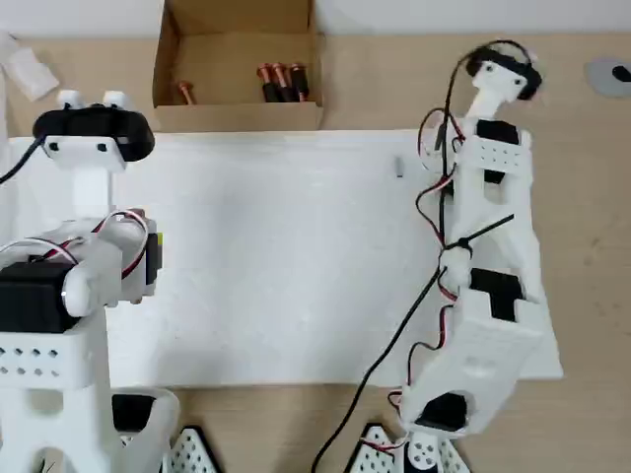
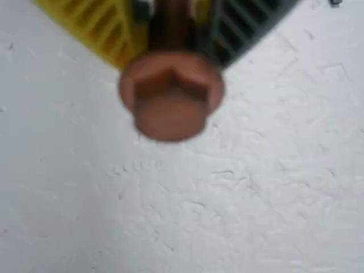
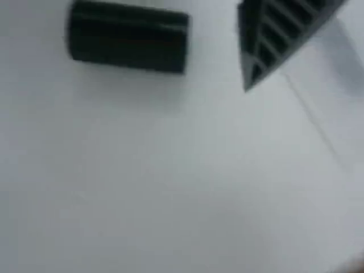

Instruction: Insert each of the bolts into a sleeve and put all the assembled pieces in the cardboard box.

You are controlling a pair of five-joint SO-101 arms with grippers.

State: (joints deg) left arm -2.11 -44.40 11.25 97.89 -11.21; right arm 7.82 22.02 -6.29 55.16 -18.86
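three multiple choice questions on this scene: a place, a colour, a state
1. Where does the black sleeve lie? A in the cardboard box B on the white mat C in a hand
2. What colour is the bolt? A copper B blue C green
3. How is the left gripper? A open, empty B shut on the bolt C shut on a sleeve
Answers: 1 B, it lies on the mat; 2 A, its head is copper; 3 B, both jaws clamp its shank.
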